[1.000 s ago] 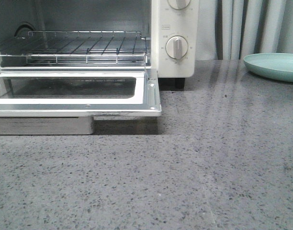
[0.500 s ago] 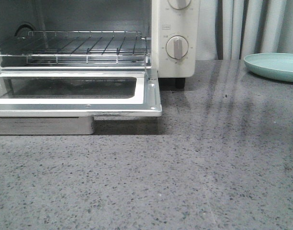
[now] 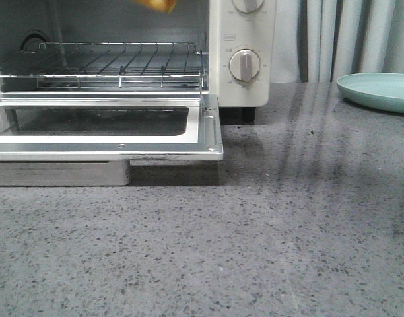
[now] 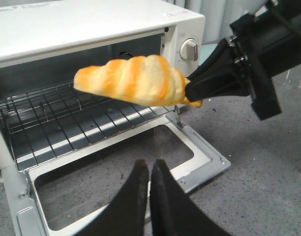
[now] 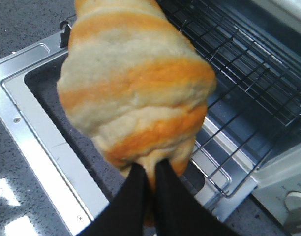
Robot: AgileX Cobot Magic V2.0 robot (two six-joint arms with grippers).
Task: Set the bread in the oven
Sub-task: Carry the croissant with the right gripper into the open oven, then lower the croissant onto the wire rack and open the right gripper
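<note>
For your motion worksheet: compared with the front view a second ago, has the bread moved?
Yes. The bread has come into view at the top edge, above the oven rack, where nothing showed before.

This looks like a kitchen corner in a home. A cream-white toaster oven (image 3: 123, 72) with round dials stands on a grey speckled stone table (image 3: 268, 231), a pale teal plate (image 3: 380, 91) lies near, and light curtains (image 3: 347, 39) hang behind.
</note>
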